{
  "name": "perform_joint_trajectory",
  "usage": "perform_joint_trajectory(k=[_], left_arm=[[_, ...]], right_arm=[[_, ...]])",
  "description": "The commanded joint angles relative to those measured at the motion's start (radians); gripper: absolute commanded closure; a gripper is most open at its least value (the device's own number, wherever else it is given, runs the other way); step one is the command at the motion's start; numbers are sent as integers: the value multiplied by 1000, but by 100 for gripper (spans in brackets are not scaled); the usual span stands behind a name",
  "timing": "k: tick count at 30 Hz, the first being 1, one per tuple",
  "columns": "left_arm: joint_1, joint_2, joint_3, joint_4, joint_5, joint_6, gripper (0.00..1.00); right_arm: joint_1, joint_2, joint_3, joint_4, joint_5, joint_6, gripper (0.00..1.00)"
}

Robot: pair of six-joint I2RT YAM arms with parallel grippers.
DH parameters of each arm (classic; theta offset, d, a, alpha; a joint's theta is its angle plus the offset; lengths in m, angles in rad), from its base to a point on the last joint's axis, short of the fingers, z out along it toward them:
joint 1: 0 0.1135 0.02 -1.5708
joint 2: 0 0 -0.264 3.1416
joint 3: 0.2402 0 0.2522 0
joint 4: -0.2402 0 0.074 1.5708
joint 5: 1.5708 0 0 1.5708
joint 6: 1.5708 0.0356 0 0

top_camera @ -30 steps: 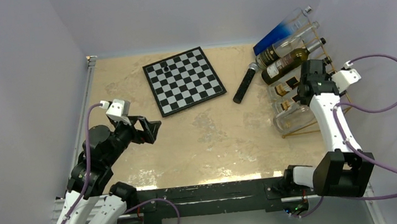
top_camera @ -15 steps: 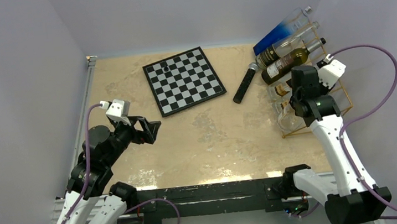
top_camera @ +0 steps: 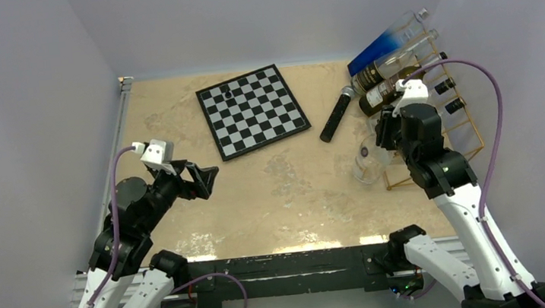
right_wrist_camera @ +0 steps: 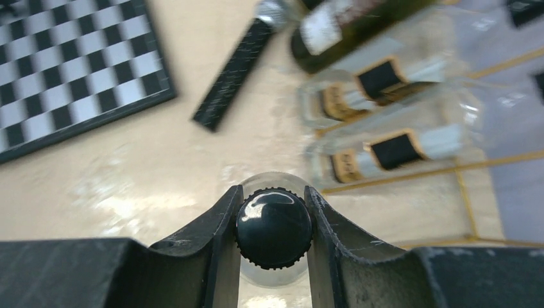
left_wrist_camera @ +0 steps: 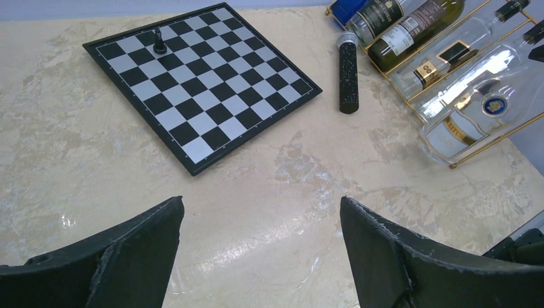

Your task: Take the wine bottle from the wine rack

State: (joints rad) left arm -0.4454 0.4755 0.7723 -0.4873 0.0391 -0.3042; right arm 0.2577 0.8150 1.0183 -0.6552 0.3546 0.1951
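The wine rack (top_camera: 469,132) is a gold wire frame at the right, and it also shows in the right wrist view (right_wrist_camera: 487,160). It holds several slanted bottles: a blue one (top_camera: 380,42), dark ones (top_camera: 389,90) and clear ones (right_wrist_camera: 385,151). My right gripper (right_wrist_camera: 274,226) is shut on the black cap (right_wrist_camera: 273,228) of a clear wine bottle (top_camera: 367,162). That bottle hangs just left of the rack, off its rungs, over the table. In the left wrist view it (left_wrist_camera: 471,115) slants across the rack's front. My left gripper (left_wrist_camera: 260,202) is open and empty, far to the left above the table.
A chessboard (top_camera: 252,111) with one black piece (top_camera: 226,95) lies at the back middle. A black speckled microphone (top_camera: 334,115) lies between the board and the rack. Grey walls close in the table on three sides.
My right gripper has swung left, away from the rack, carrying the clear bottle by its cap from the lowest rungs out over the table. The left arm has barely moved.
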Motion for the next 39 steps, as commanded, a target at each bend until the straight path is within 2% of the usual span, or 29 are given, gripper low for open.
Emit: perform_joint_trajectory(k=[1,6,10,22,31,36,39], left_arm=[[-2,-11,6,27,-24,-10,6],[-2,-42,16,5,-94,-10,8],[-1,-102,-2,13,-178,-10,7],[-1,-165,-9,-1,-313,-22,5],[-2,-234,-14,-17,-435,-38,6],[-1,-240,-18,-17,-448,-40,5],[-1,-230,-13,-25,-456,-42,5]], right_arm=[[37,-63,55,274,-335,-32,100],[128,-38,3,478,-578,-30,100],[303,42,7,583,-521,-171,100],[532,442,262,783,-532,-246,100],[620,678,410,901,-519,-243,100],[645,782,424,1047,-508,-249,100],[658,832,455,1051,-499,-252,100]])
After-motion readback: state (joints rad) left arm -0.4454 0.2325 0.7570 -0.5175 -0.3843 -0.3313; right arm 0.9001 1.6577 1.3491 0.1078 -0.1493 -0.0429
